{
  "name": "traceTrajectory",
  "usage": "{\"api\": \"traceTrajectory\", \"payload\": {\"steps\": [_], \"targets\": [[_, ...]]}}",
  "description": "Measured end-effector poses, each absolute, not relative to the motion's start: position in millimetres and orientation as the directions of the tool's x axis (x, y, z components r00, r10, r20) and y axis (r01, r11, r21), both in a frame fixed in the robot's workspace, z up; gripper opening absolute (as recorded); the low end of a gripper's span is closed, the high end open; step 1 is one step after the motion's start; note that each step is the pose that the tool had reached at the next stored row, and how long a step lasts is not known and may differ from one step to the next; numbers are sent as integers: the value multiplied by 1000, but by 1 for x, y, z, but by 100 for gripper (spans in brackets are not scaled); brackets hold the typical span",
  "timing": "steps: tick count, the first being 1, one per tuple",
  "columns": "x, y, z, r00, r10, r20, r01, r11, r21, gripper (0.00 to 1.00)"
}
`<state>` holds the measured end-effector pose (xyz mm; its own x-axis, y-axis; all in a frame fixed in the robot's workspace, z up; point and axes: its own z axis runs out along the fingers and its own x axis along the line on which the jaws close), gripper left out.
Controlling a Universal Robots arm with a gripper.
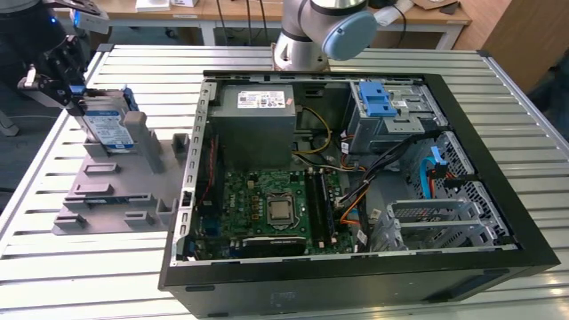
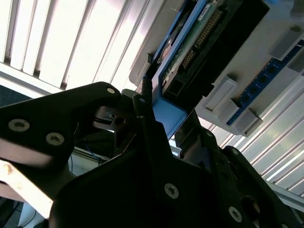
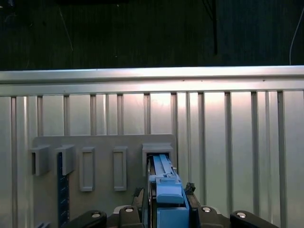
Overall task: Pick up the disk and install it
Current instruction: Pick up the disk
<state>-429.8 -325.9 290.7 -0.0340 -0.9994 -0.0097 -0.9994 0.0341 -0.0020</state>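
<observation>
The black claw [image 1: 78, 100] pinches shut on the flat silver disk with a blue plastic frame [image 1: 111, 130], which stands upright in the grey plastic holder [image 1: 106, 193], probably for easy grabbing.

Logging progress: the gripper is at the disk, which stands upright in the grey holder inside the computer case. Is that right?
Not inside: in the exterior view the grey holder with the disk stands on the slatted table, beside the computer case.
</observation>
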Motion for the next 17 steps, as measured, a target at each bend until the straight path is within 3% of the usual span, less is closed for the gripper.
{"api": "traceTrajectory", "payload": {"steps": [17], "targets": [[-430, -326, 290, -34, -999, -10, -999, 34, -2, 45]]}}
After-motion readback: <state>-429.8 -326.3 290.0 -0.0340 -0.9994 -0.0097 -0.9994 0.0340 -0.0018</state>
